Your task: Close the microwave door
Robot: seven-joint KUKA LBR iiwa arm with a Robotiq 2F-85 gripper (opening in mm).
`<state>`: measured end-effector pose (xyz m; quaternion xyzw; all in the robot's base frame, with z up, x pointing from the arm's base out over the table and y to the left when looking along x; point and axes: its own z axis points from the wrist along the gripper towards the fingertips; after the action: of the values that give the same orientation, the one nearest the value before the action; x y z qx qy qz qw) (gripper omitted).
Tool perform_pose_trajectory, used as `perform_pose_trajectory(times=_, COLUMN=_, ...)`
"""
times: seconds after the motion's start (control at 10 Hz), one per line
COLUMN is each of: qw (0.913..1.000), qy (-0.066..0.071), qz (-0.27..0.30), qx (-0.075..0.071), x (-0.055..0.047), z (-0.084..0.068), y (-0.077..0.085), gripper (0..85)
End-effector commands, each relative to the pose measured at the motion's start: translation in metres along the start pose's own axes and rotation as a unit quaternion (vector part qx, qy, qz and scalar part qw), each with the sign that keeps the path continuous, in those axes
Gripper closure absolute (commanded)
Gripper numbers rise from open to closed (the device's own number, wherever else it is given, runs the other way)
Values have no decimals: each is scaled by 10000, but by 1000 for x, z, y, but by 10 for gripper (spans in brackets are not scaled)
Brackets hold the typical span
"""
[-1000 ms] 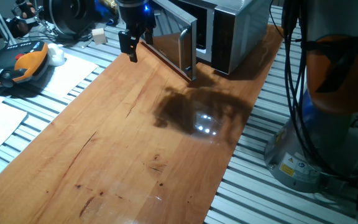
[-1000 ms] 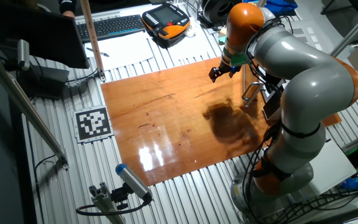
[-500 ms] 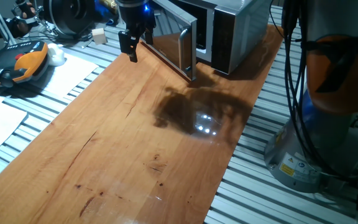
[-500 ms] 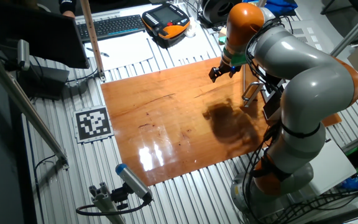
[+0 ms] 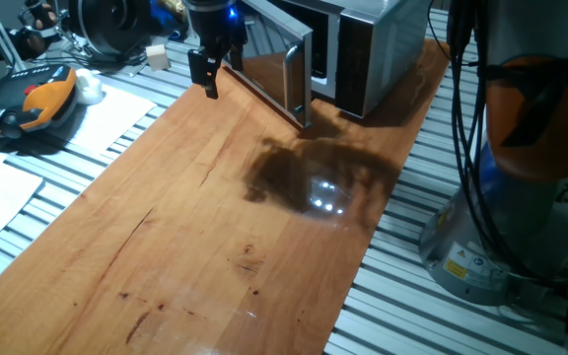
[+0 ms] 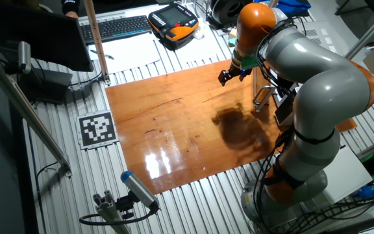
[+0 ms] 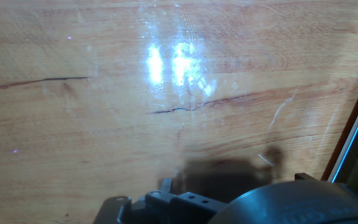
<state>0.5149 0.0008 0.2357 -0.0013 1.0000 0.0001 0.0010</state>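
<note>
1. The hand [image 5: 209,77] hangs well above the far end of the wooden worktop [image 5: 195,227], fingers pointing down; it grips nothing; the fingers stand wide apart.
2. In the other fixed view the hand [image 6: 229,73] is tiny against the orange-and-grey arm [image 6: 304,71]; the hand view shows no fingertips, only dark housing at the bottom edge above bare wood with a bright glare patch.
3. Just beside the hand, to its right in one fixed view, the microwave door [image 5: 274,74] stands swung open, its free edge out over the worktop; its glass mirrors the wood.
4. The microwave [image 5: 373,49] sits at the far corner, cut off by the top edge; in the other fixed view the arm hides nearly all of it.
5. Only the other fixed view shows a keyboard [image 6: 119,27]; the orange pendant [image 5: 28,99] shows in both.
</note>
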Motion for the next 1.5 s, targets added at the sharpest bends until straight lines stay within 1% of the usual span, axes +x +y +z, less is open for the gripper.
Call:
perform_pose_trajectory(times=0.0, qw=9901, qy=1086, qz=-656, qx=609, x=0, z=0, y=0, gripper=850)
perform_pose_trajectory(times=1.1, qw=9902, qy=1071, qz=-657, qx=610, x=0, z=0, y=0, gripper=850)
perform_pose_trajectory(times=1.3, qw=9912, qy=1026, qz=-570, qx=607, x=0, z=0, y=0, gripper=850)
perform_pose_trajectory(times=1.4, qw=9914, qy=1025, qz=-556, qx=601, x=0, z=0, y=0, gripper=850)
